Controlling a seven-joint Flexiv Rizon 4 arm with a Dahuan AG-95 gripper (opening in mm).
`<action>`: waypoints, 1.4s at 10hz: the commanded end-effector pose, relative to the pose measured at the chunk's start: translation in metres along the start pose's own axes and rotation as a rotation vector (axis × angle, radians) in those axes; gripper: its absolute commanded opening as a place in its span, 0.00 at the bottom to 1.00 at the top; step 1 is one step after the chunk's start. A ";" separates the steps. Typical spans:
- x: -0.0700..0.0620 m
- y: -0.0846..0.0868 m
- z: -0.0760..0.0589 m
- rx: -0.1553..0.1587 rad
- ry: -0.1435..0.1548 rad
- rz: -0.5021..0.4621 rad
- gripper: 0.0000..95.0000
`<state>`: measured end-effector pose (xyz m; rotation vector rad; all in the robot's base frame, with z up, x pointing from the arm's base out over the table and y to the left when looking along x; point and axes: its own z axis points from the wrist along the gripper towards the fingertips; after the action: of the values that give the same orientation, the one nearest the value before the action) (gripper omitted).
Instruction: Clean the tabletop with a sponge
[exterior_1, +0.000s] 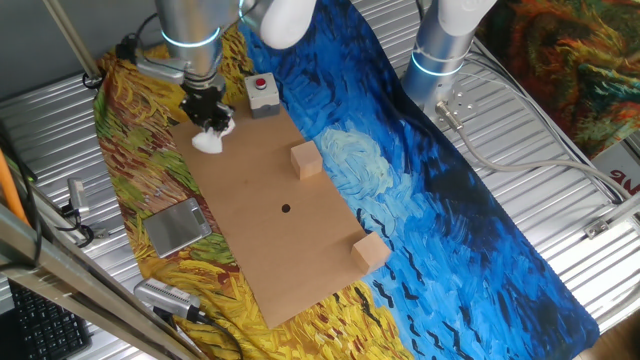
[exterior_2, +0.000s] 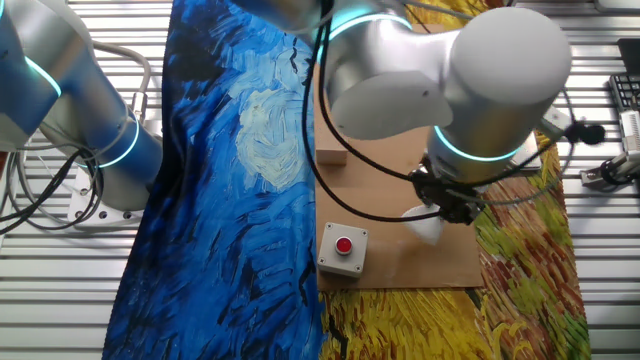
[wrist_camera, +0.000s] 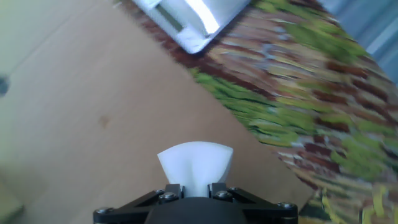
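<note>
The tabletop (exterior_1: 270, 225) is a tan board lying on the patterned cloth, with a small dark spot (exterior_1: 285, 208) near its middle. My gripper (exterior_1: 207, 117) is shut on the white sponge (exterior_1: 211, 137) and holds it above the board's far left corner. In the other fixed view the sponge (exterior_2: 425, 225) shows under the gripper (exterior_2: 448, 207) near the board's (exterior_2: 420, 265) edge. In the hand view the sponge (wrist_camera: 196, 163) sticks out squeezed between the fingers, over the board (wrist_camera: 93, 118) close to its edge.
Two tan wooden cubes (exterior_1: 306, 160) (exterior_1: 370, 251) sit on the board. A grey box with a red button (exterior_1: 262, 94) stands beside the gripper. A grey metal plate (exterior_1: 176, 226) lies left of the board. A second arm's base (exterior_1: 440, 50) stands at the back.
</note>
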<state>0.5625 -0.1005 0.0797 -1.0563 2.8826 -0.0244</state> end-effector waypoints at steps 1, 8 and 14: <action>-0.010 -0.008 0.005 -0.026 -0.013 0.261 0.00; 0.004 -0.016 0.029 -0.048 0.015 0.460 0.00; 0.009 -0.020 0.033 -0.082 0.021 0.562 0.00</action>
<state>0.5706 -0.1209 0.0477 -0.2221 3.1045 0.1156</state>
